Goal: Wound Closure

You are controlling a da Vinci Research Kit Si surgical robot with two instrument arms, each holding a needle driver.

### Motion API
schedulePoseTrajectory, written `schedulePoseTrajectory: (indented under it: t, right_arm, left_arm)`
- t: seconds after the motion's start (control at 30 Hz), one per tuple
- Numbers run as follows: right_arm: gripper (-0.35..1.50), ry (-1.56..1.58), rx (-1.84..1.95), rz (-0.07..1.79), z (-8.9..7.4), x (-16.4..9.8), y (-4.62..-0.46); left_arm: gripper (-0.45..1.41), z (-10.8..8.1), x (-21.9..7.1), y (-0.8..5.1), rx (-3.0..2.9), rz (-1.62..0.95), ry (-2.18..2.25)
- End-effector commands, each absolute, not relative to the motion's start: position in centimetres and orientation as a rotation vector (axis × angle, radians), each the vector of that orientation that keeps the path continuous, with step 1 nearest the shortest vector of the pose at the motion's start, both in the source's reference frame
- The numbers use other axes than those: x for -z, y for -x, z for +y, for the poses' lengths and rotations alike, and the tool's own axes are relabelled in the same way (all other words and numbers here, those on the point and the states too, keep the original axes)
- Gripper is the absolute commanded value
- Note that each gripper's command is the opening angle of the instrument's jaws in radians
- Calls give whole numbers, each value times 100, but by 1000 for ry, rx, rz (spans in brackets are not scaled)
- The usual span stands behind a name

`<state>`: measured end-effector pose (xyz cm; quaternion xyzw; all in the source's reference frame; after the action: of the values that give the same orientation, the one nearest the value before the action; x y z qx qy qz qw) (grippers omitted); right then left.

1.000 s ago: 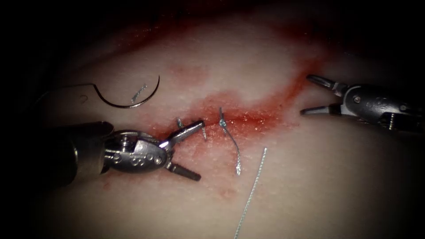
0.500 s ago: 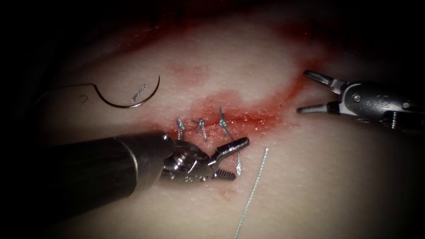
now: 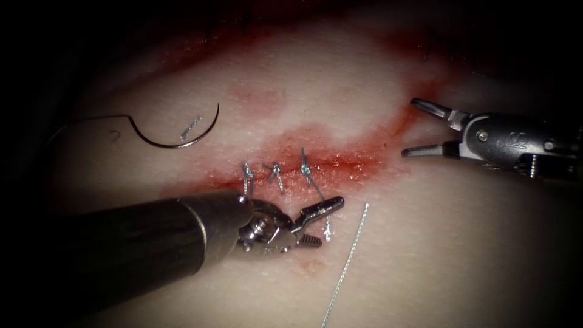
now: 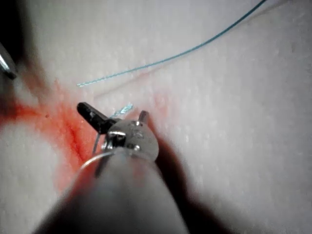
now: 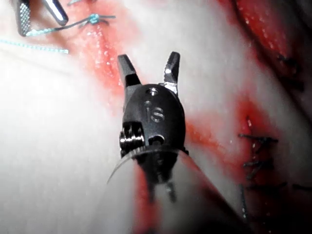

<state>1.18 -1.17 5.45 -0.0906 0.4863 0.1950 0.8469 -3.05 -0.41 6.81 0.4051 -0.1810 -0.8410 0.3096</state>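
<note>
Three knots [image 3: 274,172] sit along the cut [image 3: 340,163]. Your needle [image 3: 176,135] lies loose, upper left. Your left gripper [image 3: 319,225] gapes around a thread tail [image 3: 322,203]; your right gripper [image 3: 419,129] gapes empty.

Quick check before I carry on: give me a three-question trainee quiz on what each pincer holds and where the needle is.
1. True or false: the needle is driven into the tissue.
2. The right pincer holds: A) the needle, B) thread, C) nothing.
3. Fill in: ___ knotted stitches sit along the cut.

Key
1. False. It lies free on the tissue, left of the cut, and neither pincer holds it.
2. C. Its jaws are open.
3. Three. The left pincer is open astride the rightmost stitch's tail and grips nothing.
</note>
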Motion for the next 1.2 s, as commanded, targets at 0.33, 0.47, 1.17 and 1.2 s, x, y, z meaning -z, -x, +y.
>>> schedulePoseTrajectory:
  t: [0.33,0.47,1.17,1.2]
  right_arm:
    - [130,193,-408,1033,-119,-555,-127]
    - [130,193,-408,1033,-119,-555,-127]
    - [108,130,-179,1226,-149,-610,-192]
    - [108,130,-179,1226,-149,-610,-192]
  left_arm:
    - [84,-41,-686,319,2213,-472,-1086]
    - [-16,-38,-687,319,2200,-470,-1070]
    - [-45,-16,-658,292,2222,-463,-1076]
    - [-45,-16,-658,292,2222,-463,-1076]
